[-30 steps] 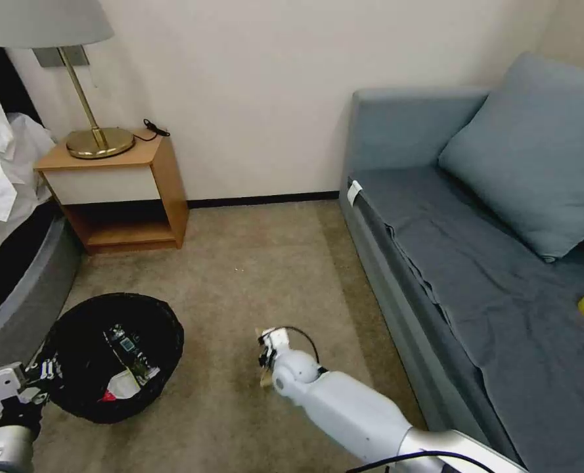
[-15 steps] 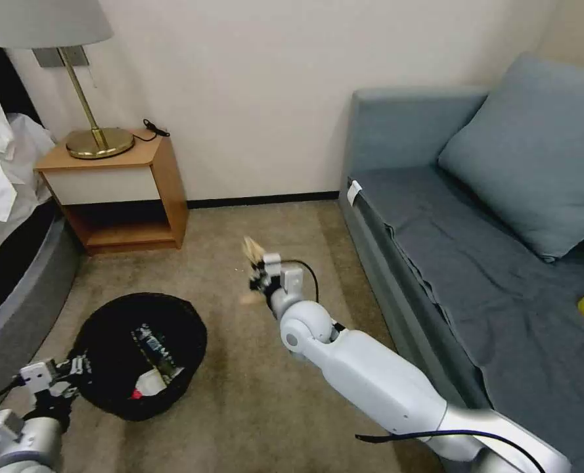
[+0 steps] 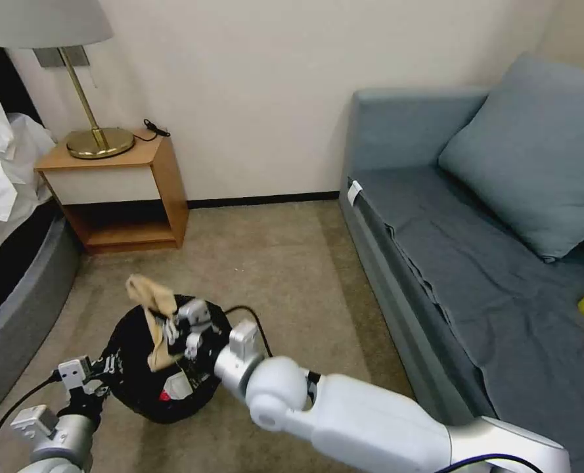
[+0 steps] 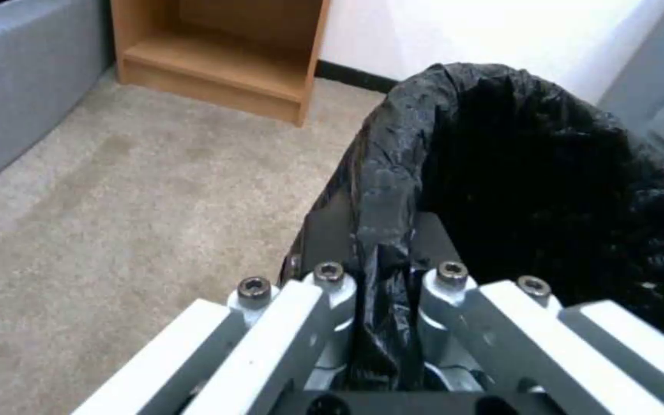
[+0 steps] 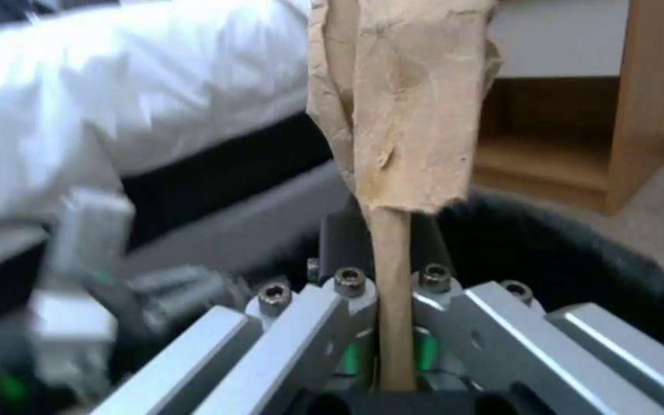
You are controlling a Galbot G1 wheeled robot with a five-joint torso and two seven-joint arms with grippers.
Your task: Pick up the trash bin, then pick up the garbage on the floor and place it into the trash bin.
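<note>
The right gripper [image 3: 173,332] is hanging over the open mouth of the trash bin [image 3: 131,384], its fingers pinched tight on a piece of the garbage, the tan crumpled paper [image 3: 152,315]. The paper is standing as a long strip: in the head view its long axis is running from the gripper's tips up and slightly to the left, its free end reaching above the bin's far rim, while a shorter tail is drooping down into the bin. The right wrist view is showing what the head view cannot: the strip [image 5: 401,115] is narrowing to a thin stem exactly where the two fingers are meeting on it, with the bin's black rim [image 5: 578,259] curving just beyond.

The bin is sitting at the near left of the carpet [image 3: 272,263], in front of the wooden nightstand [image 3: 117,190], with red and white litter [image 3: 173,387] lying at its bottom. The left gripper [image 3: 98,374] is at the bin's near-left edge. The left wrist view makes its grip plain: the fingers are closed on a fold of the black bag liner [image 4: 382,230] at the rim, the bin's dark interior [image 4: 547,190] opening away from it toward the sofa [image 3: 475,263].
</note>
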